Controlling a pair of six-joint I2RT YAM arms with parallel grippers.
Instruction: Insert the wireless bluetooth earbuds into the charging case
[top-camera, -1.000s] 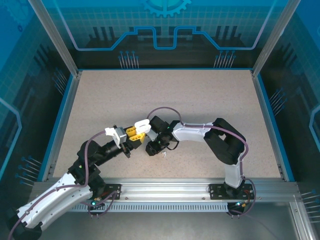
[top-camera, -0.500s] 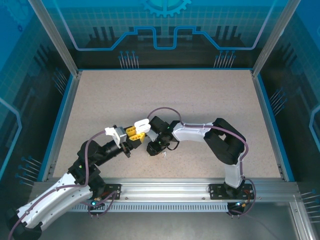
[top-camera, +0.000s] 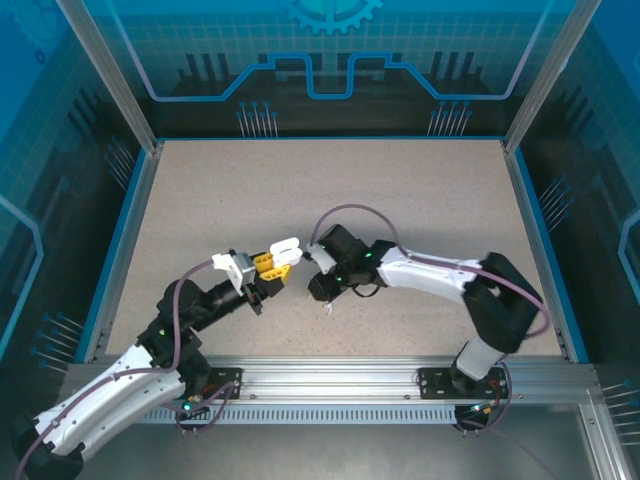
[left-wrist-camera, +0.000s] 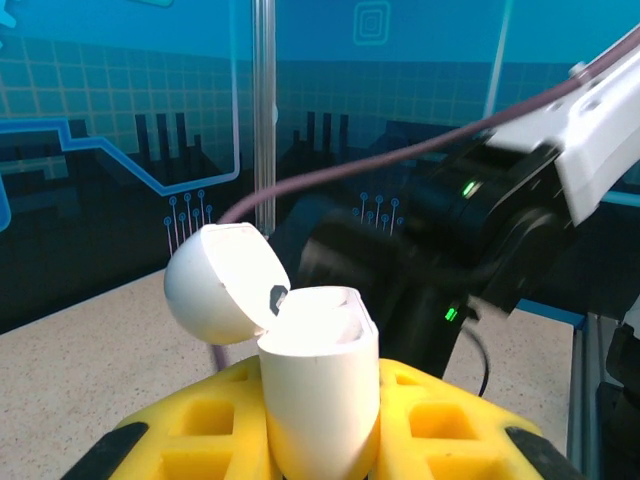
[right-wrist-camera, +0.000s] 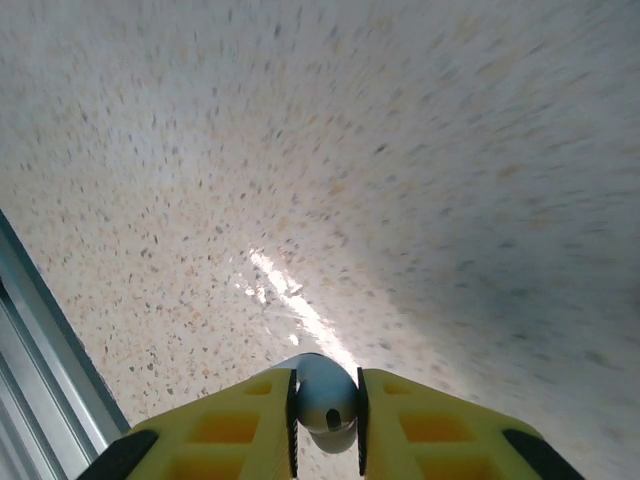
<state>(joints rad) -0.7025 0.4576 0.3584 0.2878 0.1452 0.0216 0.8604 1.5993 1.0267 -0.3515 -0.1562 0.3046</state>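
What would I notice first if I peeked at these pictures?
Probably the white charging case, popped open like an egg with its lid tipped back, squeezed between the yellow fingers of the left hand near the middle of the table. Right beside it, the right hand pinches a tiny white earbud above the speckled tabletop.
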